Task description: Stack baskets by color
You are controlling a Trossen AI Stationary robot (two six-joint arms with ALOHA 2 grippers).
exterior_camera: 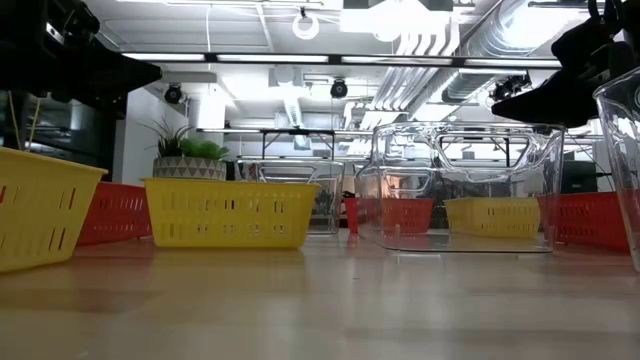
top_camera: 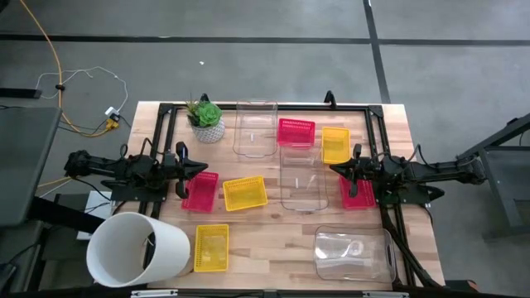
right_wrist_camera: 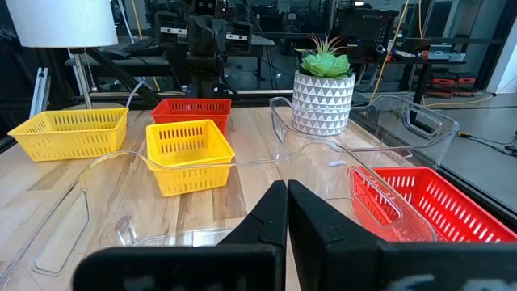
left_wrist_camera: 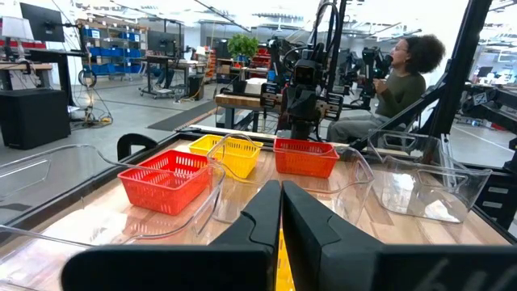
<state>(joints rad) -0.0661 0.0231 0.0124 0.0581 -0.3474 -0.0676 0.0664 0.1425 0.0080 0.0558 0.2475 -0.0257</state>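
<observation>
Baskets [top_camera: 245, 193] spread over the table [top_camera: 273, 248], a clear one right at the back edge

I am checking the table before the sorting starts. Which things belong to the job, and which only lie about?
For the job:
- yellow baskets
- pink-red baskets
- clear baskets

Lying about:
- white lampshade
- potted plant
- yellow cable on the floor
</observation>
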